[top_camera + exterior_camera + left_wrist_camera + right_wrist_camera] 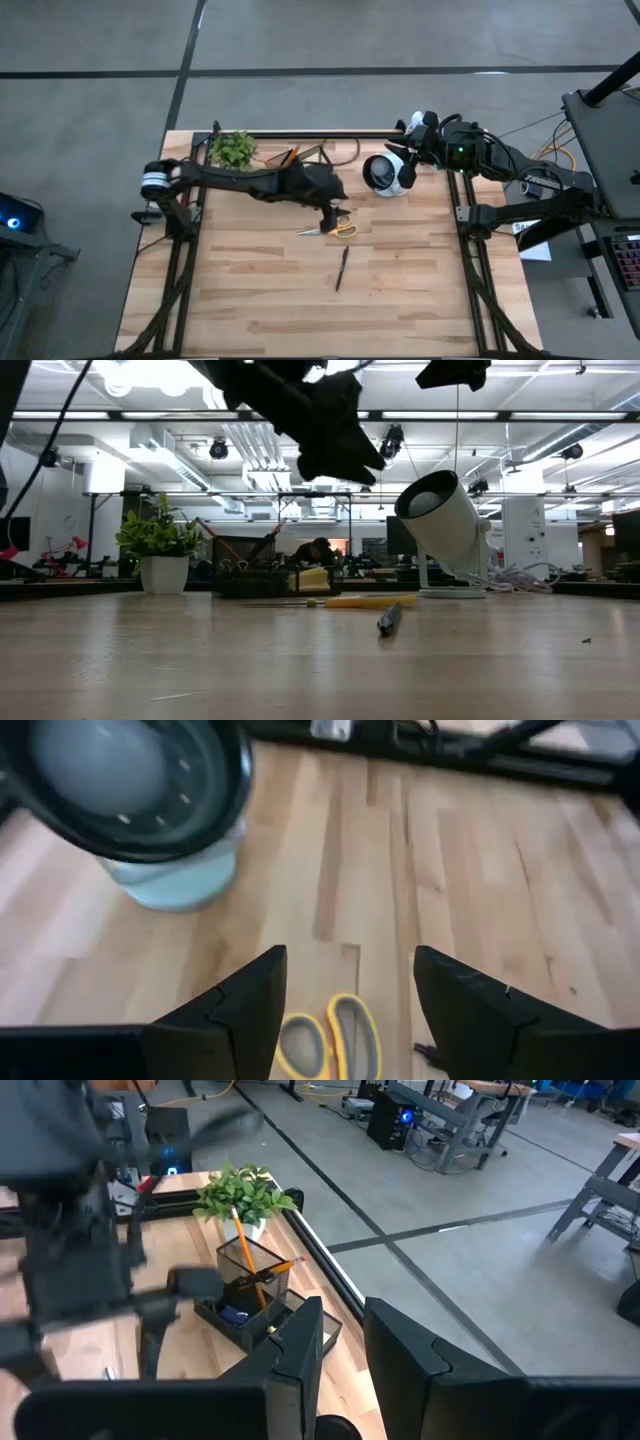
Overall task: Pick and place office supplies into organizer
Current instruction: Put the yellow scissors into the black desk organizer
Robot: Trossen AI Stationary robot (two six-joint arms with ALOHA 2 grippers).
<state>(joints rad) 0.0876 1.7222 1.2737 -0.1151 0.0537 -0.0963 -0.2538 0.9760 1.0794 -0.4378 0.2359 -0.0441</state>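
Note:
The scissors (335,230) lie flat on the wooden table, their yellow handles (330,1038) toward the right. My left gripper (328,214) hangs open well above them; in its wrist view the handles show below the gap (350,956) without touching either finger. A dark pen (342,268) lies nearer the front edge. The black organizer (255,1295) stands at the far edge with orange pencils (245,1245) upright in it. My right gripper (345,1345) waits high at the far right with a narrow gap between its fingers and nothing in it.
A white round lamp with a dark inside (384,175) stands tilted to the right of the scissors, below my right gripper. A small green plant (232,150) stands at the far left beside the organizer. Bare wood spreads toward the near edge (300,320).

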